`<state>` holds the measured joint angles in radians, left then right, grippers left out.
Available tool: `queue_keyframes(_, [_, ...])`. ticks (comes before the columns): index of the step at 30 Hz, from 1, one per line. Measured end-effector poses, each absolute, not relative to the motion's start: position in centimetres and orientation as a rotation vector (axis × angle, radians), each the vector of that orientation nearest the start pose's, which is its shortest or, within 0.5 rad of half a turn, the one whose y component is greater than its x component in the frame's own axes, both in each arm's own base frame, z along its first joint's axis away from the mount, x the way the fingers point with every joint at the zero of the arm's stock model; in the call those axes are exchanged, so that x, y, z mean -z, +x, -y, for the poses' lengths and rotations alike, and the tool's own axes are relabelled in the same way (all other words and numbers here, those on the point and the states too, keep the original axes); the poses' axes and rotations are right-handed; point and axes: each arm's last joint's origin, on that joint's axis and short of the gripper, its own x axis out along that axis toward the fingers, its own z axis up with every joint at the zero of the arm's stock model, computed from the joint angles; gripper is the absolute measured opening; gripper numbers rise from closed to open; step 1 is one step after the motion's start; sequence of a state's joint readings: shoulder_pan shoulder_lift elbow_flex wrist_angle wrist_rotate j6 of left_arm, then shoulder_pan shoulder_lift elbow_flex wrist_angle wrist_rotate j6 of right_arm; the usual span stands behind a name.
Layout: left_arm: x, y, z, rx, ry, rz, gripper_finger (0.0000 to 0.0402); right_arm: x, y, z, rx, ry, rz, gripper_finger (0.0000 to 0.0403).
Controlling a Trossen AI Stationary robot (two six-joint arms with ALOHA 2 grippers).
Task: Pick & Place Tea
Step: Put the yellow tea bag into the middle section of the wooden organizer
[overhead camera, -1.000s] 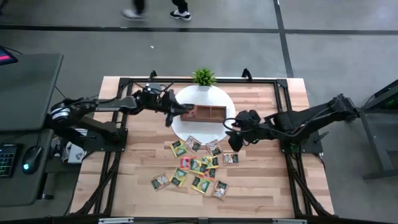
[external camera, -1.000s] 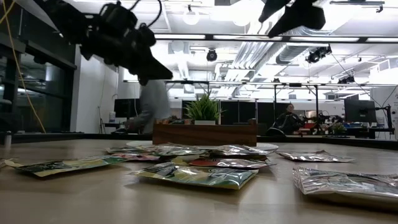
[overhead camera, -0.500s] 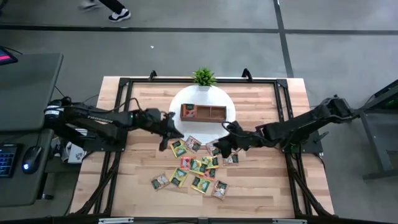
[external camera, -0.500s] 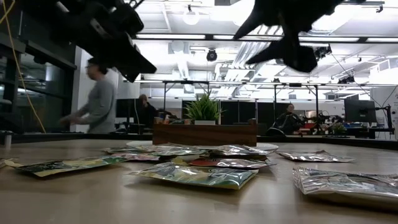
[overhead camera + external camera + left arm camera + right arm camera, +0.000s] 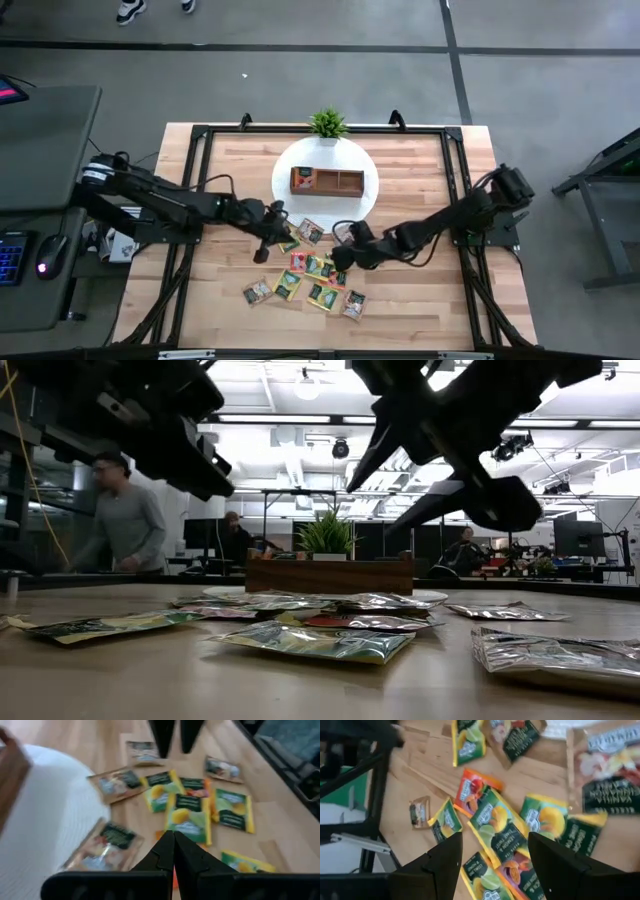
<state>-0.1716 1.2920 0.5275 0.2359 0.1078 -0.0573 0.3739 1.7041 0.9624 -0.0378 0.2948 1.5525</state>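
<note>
My left gripper (image 5: 263,243), jaws pressed together, and right gripper (image 5: 341,256), jaws spread, hover over the tea packets (image 5: 318,268) on the tabletop (image 5: 420,300).

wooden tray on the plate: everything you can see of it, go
The wooden tray is a brown, low, rectangular box with dividers making three compartments. It sits flat on the round white plate, near the table's far edge, just in front of the small potted plant. The leftmost compartment holds something reddish; the others look empty from above. Neither gripper touches it, and the loose tea sachets lie off the plate, nearer the camera.
</note>
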Motion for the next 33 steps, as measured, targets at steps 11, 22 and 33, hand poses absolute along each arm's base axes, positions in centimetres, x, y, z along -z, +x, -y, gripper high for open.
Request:
queue_keyframes(11, [-16.2, 28.3, 7.3, 0.406, 0.028, -0.635, 0.0000, -17.8, 34.1, -14.6, 0.641, 1.283, -0.670, 0.0216])
queue_keyframes(22, [-15.1, 28.8, 7.5, 0.488, 0.076, -0.655, 0.0000, -15.8, 36.8, -16.2, 0.674, 1.323, -0.713, 0.0216])
queue_keyframes(33, [-15.1, 28.8, 7.5, 0.542, 0.133, -0.633, 0.0000, -15.2, 36.8, -16.2, 0.725, 1.336, -0.742, 0.0216])
